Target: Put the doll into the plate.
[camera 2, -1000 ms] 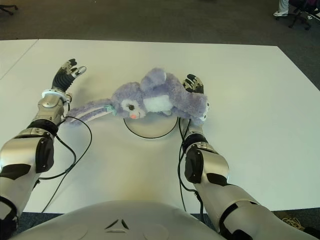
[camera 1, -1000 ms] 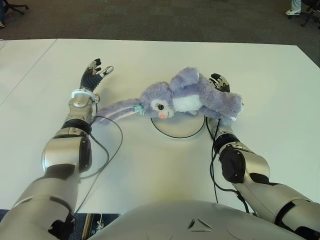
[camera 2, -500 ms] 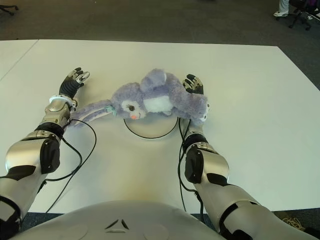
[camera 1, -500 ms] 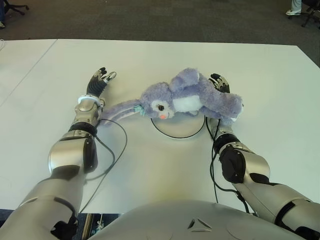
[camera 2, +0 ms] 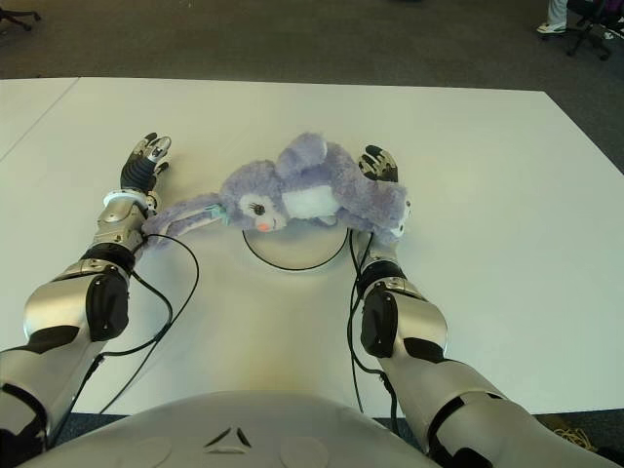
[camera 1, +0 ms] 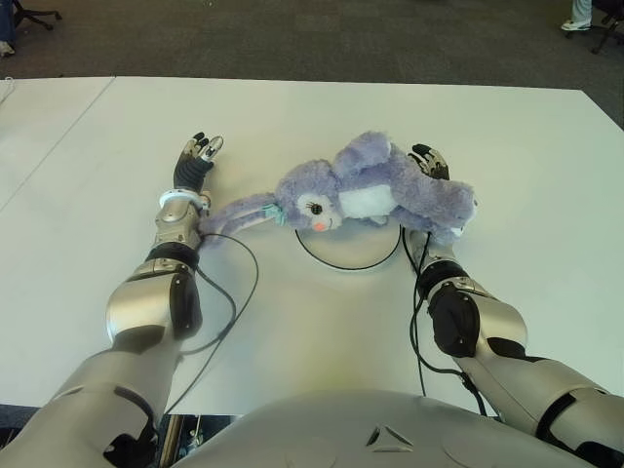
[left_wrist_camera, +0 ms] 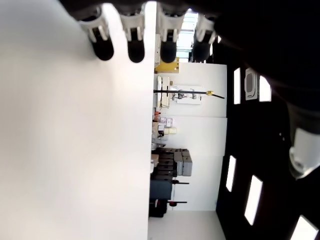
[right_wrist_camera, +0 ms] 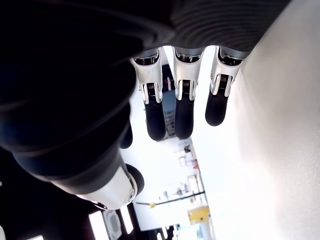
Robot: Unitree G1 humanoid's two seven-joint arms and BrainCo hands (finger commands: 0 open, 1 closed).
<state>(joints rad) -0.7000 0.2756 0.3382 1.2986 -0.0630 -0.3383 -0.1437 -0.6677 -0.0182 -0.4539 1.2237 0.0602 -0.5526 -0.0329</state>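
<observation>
Currently left hand (camera 1: 195, 161) is held on edge, thumb up, out at 10 o'clock just above the white table (camera 1: 312, 331), fingers (left_wrist_camera: 136, 48) extended and loosely spread, holding nothing; its wrist is just beside the tip of the doll's long ear. Right hand (camera 1: 429, 161) is at about 2 o'clock, mostly hidden behind the doll's body, fingers (right_wrist_camera: 183, 117) straight and relaxed in the wrist view, nothing gripped; whether it touches the plush can't be told. Purple bunny doll (camera 1: 375, 190) lies on its side across the far half of the white plate (camera 1: 346, 255), face toward the robot, head toward 9 o'clock, legs toward 3 o'clock by the right hand. One ear stretches off the plate along the table toward the left wrist. Plate's near rim is bare. Black cables (camera 1: 229, 292) loop on the table beside both forearms. Dark carpet beyond the far edge at 12 o'clock.
</observation>
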